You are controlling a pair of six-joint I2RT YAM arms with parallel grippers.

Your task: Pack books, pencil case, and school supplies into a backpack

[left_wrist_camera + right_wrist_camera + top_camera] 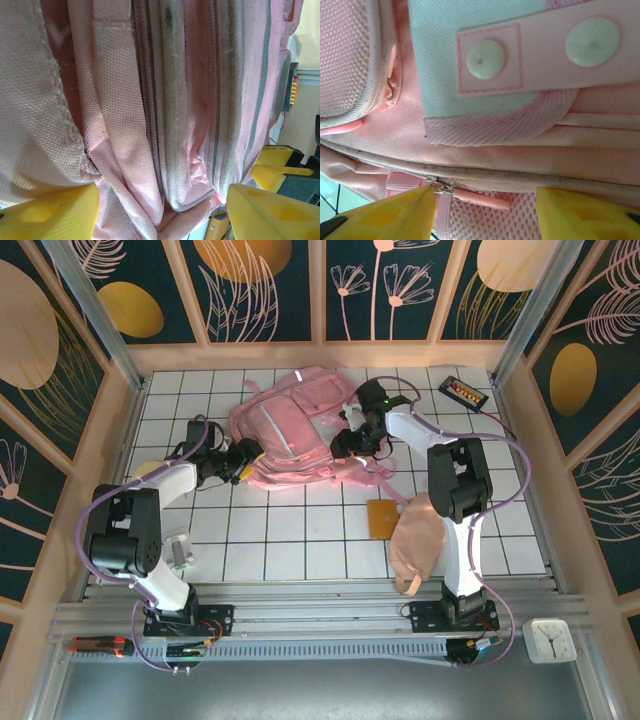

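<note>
The pink backpack [290,425] lies flat in the middle of the tiled table. My left gripper [240,458] is at its lower left edge, and bunched backpack fabric [150,125] fills the gap between the yellow fingers [50,215]. My right gripper [350,445] is on the backpack's right side, open, its fingers astride a pink zipper pull [480,196] over mesh, the left finger against the metal slider. The peach pencil case [415,540] lies near the right arm, with the orange square pad [382,518] beside it. The books are out of view.
A black gadget [465,392] sits at the back right. A pale yellow disc [148,469] peeks out by the left arm. Wooden walls close in the table on three sides. A white clock [548,638] rests off the table at the front right.
</note>
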